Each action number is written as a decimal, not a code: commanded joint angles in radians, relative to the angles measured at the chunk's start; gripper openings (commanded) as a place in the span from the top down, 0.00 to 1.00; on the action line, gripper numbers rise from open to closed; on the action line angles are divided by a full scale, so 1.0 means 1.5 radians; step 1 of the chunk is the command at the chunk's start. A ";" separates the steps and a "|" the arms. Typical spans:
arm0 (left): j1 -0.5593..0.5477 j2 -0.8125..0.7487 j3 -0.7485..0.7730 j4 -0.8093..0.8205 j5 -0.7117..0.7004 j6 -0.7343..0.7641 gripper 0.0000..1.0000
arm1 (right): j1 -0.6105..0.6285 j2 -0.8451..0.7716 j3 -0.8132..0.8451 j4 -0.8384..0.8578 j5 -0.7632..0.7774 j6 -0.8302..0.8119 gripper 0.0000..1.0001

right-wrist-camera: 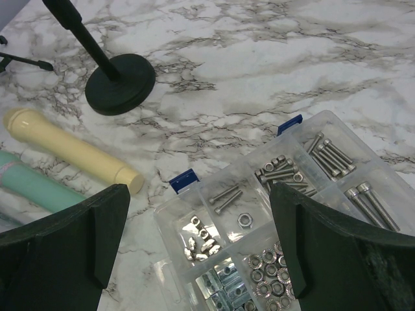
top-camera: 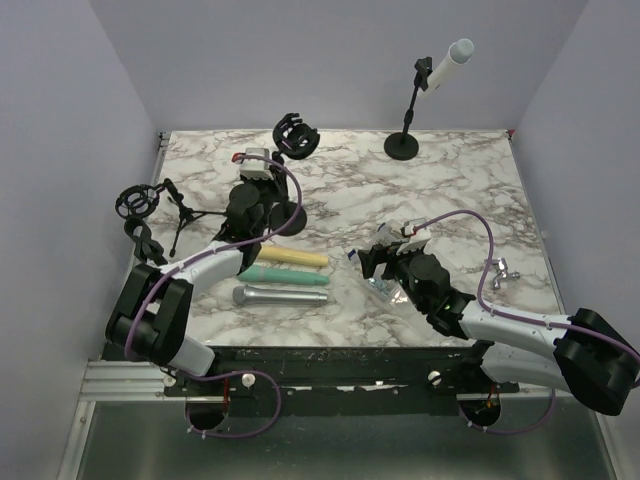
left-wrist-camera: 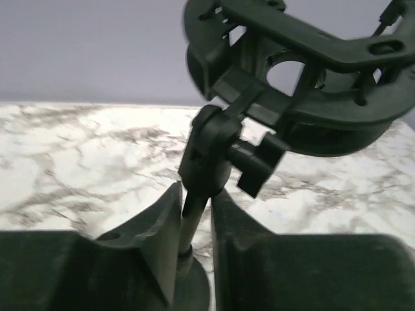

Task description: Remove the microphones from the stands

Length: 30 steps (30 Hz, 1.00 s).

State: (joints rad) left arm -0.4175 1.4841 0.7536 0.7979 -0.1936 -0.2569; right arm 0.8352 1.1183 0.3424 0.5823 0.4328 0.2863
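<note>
**A:** Where is the white tube-shaped microphone (top-camera: 447,66)?

**B:** Upper right of the overhead view, clipped in the black round-based stand (top-camera: 404,143) near the back wall. Its long axis tilts, with the head up and to the right.

**A:** And the setting?

**B:** A white marble-patterned counter (top-camera: 460,210), boxed in by pale lilac walls (top-camera: 300,60).

**A:** The jaws?

**B:** The left jaws are slightly open and opening around the thin post of a black shock-mount stand (left-wrist-camera: 305,91), upper middle, well left of the microphone. The right jaws are spread wide, gripping nothing, above a clear plastic box of screws and nuts (right-wrist-camera: 295,139).

**A:** Anything else?

**B:** A cream plastic microphone (top-camera: 293,258), a teal microphone (top-camera: 283,275) and a silver metal microphone (top-camera: 280,296) lie side by side, lower left. A black tripod (top-camera: 178,215) stands far left.
</note>
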 commanded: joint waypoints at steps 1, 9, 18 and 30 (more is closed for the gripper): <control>-0.013 -0.017 -0.001 -0.108 0.003 -0.081 0.64 | -0.006 -0.008 0.015 -0.004 0.005 -0.005 0.02; -0.014 -0.079 -0.002 -0.185 0.051 -0.151 0.44 | -0.005 -0.011 0.015 -0.006 0.012 -0.007 0.02; -0.005 -0.251 -0.016 -0.336 0.102 -0.171 0.32 | -0.005 0.003 0.021 -0.007 -0.001 -0.006 0.02; 0.143 -0.391 0.115 -0.488 0.250 -0.148 0.24 | -0.006 0.037 0.047 -0.003 -0.033 0.013 0.00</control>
State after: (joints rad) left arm -0.2268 0.9176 0.8314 0.1539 0.1055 -0.5186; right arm 0.8352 1.1465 0.3580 0.5823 0.4088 0.2871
